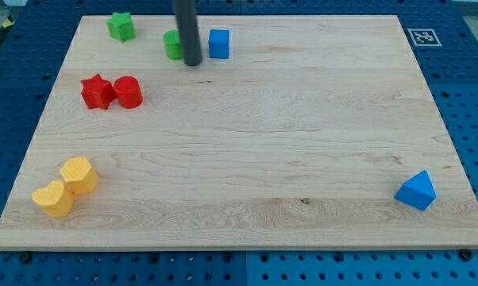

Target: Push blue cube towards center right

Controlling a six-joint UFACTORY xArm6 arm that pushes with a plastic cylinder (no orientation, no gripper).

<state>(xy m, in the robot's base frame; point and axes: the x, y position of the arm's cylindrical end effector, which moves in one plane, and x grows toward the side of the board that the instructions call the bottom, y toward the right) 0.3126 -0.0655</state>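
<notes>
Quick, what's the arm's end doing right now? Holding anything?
No hand fitted, only a rod, holding nothing. My tip sits between the green block and the blue cube, just left of the cube.

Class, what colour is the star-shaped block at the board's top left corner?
Green. The star block shows clearly in the camera view, the only view.

My tip (192, 63) sits near the view's top of the wooden board (247, 159). The blue cube (218, 44) is just to its right, very close. A green block (172, 45) is just to its left, partly hidden behind the rod. The green star (121, 26) is farther left and a bit higher. The red star (97, 91) and a red round block (129, 92) touch each other, lower left of my tip. Two yellow blocks (65, 187) sit far down on the left. A blue triangle block (416, 191) is far down on the right.
</notes>
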